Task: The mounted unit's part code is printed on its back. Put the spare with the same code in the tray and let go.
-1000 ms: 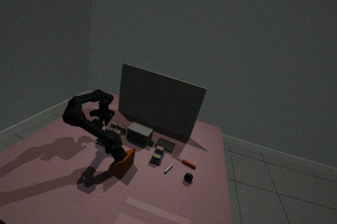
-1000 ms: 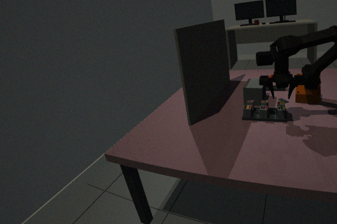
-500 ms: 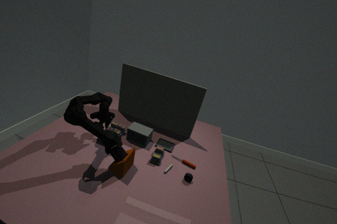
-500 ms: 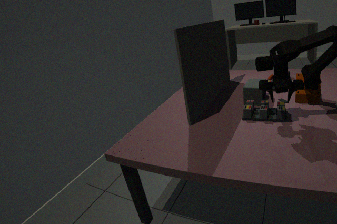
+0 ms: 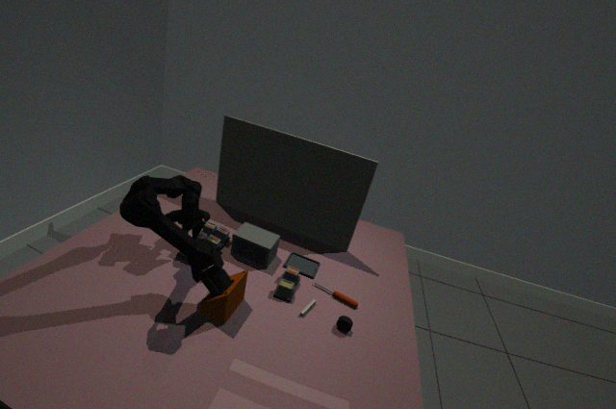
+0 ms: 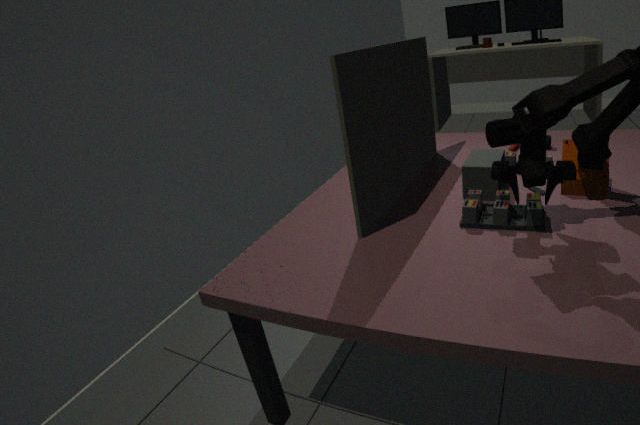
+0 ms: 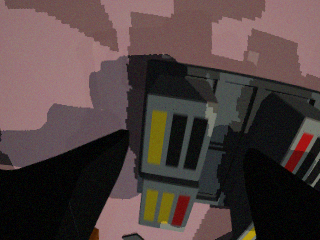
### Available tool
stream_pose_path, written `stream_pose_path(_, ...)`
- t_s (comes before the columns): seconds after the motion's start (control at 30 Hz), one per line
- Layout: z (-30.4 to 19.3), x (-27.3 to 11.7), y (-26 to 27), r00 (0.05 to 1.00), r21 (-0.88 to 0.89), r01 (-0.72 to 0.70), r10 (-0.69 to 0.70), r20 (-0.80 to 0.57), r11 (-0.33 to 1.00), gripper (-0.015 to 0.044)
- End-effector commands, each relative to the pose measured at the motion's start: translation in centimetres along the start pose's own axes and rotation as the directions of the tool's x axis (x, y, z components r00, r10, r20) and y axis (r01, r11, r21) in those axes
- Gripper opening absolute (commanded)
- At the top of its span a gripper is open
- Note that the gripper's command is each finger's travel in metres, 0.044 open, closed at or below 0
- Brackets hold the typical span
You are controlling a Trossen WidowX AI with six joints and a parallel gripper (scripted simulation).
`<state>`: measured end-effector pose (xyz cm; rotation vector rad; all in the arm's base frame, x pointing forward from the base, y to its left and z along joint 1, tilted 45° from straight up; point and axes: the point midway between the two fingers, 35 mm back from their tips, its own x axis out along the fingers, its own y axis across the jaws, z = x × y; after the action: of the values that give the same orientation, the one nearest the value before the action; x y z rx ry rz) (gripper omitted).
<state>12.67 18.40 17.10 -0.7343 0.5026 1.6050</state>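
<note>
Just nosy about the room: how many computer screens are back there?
2. Both stand side by side on the far desk, one screen next to the other. The panel could hide more.

A robotics lab or office workroom: a pink-topped workbench (image 6: 392,275) stands on a grey tiled floor (image 5: 507,335) between bare grey walls. At two o'clock in the exterior view, a desk (image 6: 516,48) carries twin monitors (image 6: 504,17).

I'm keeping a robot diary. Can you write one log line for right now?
gripper: open, empty | position: above spares rack | tray: no spare inside | phase: approaching spare
</note>
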Motion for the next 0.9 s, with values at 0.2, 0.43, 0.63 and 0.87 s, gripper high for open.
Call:
stream_pose_path(0.2,-0.1,1.7,0.2,1.000,0.008,-0.001,0.001,-0.001,1.000,0.0300)
stream_pose_path(0.43,0.0,2.8,0.4,1.000,0.009,0.000,0.000,0.004,1.000,0.0300)
stream_pose_path(0.63,0.1,3.7,0.6,1.000,0.011,0.001,-0.001,0.010,1.000,0.0300)
stream_pose_path(0.87,0.1,3.8,0.6,1.000,0.011,0.001,-0.001,0.011,1.000,0.0300)
